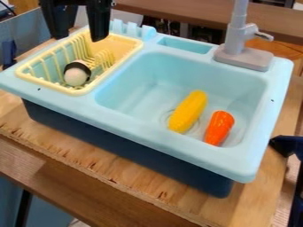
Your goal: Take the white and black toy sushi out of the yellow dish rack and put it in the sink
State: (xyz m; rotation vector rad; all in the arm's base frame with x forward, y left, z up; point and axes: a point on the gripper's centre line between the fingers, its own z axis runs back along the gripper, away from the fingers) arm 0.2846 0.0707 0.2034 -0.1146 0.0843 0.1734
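"Since the gripper (79, 37) hangs near the far end of the yellow rack (50, 85), has it got hold of anything?"

"No, its two fingers are spread, with nothing between them. The white ball-like toy with a black part (76, 76) sits inside the rack, near its front end, just beside the prongs."

"If that toy is the one to pick, how would you go about it?"

"I'd line up above it first, then go straight down, turning the fingers so neither lands on a prong or the rim. I'd squeeze the round body gently around its middle; gripped too high, it could roll out. Then I'd lift straight up until it clears the rack."

"And the corn (188, 111) and carrot (219, 127)?"

"Both lie in the sink (177, 146), well apart from the rack, so they shouldn't get in the way."
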